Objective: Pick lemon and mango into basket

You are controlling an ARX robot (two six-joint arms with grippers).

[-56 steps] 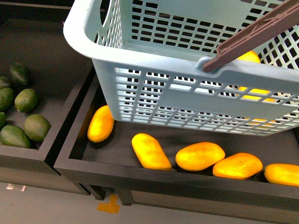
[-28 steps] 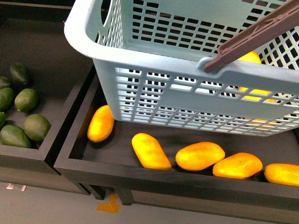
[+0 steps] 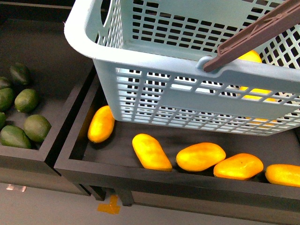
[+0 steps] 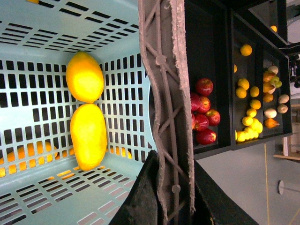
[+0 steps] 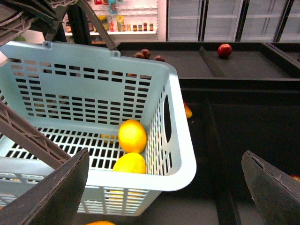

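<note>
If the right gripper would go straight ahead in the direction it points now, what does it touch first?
Probably the basket: its near corner rim lies between the open fingers of the right gripper, ahead of them. The two yellow fruits sit further inside. Depth is unclear from this single view.

A black display shelf (image 3: 154, 180) with raised rims and dividers carries the fruit in separate compartments. In the front view, one compartment holds five orange-yellow mangoes (image 3: 151, 151) lying on its dark floor, four in a row along the near rim and one off toward the divider, while the neighbouring compartment holds dark green avocados (image 3: 36, 127) gathered at its outer side. The left wrist view shows further compartments with red apples (image 4: 203, 117) clustered together and small yellow fruits (image 4: 248, 119) beyond them.
</note>
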